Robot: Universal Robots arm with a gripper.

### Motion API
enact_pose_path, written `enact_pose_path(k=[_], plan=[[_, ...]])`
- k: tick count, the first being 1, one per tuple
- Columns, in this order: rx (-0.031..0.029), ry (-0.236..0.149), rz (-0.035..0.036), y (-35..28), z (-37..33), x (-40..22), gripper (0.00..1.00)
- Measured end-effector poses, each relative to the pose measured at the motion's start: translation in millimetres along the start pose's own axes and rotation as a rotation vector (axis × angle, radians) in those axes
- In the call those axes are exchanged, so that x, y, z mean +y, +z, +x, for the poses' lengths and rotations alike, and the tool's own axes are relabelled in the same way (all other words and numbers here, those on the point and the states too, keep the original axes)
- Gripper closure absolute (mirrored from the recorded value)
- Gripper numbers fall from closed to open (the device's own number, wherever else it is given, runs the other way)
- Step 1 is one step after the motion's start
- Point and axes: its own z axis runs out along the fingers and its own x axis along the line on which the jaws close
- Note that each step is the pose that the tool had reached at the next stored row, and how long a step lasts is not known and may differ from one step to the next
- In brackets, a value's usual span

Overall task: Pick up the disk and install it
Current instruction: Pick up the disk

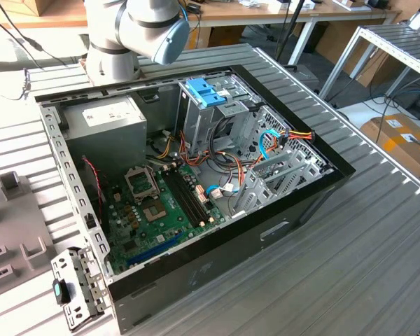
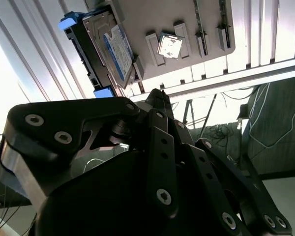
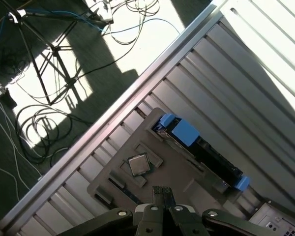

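Observation:
The disk (image 2: 110,49) is a flat silver drive with a white-and-blue label and blue side rails. It stands on edge in a slot of a grey fixture plate (image 2: 152,14). In the first wrist view the disk (image 3: 201,147) shows its dark edge between two blue rail ends. My gripper (image 2: 155,96) is black, with its fingers drawn together and nothing between them. In both wrist views the gripper (image 3: 162,192) hangs apart from the disk, off to one side over the plate.
A square processor chip (image 3: 139,164) lies on the same plate. The ribbed metal table ends near the plate, with cables and a tripod (image 3: 49,64) on the floor beyond. In the exterior view an open computer case (image 1: 280,231) holds a drive cage with a light-blue bracket (image 1: 206,91) and a grey power supply (image 1: 105,119).

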Motion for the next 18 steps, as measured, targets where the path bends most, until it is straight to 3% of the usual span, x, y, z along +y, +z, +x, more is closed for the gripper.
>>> enact_pose_path(k=[18], plan=[[0.0035, -0.08, -0.002, 0.0, 0.0, 0.0, 0.89]])
